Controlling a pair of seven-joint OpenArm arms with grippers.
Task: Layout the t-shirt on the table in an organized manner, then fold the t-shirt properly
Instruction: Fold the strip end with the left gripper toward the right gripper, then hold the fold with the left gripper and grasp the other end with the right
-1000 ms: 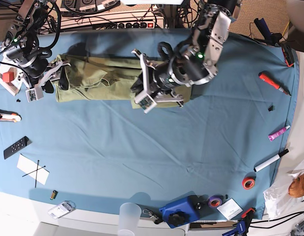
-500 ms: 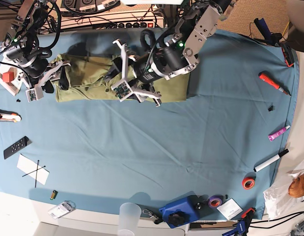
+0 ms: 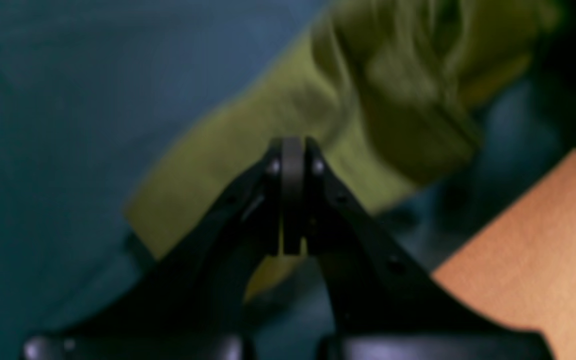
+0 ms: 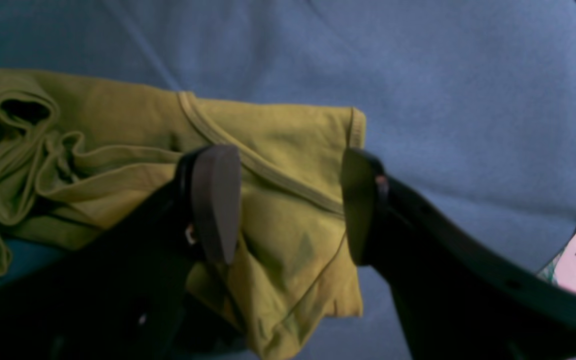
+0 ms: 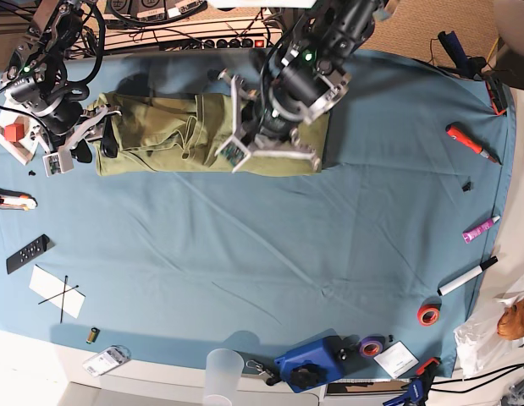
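The olive-green t-shirt lies as a long folded band at the far side of the table. My left gripper hovers over the band's middle. In the blurred left wrist view it is shut with the shirt behind it and nothing seen between the tips. My right gripper is at the band's left end. In the right wrist view it is open, its fingers spread high above the shirt's hemmed edge.
A red marker, pink tube, black-and-white marker and tape rolls lie along the right edge. A remote and paper lie at the left. A clear cup and blue object sit at the front.
My left arm swept left over the shirt, then came back toward the middle and the far edge. The right arm has not moved.
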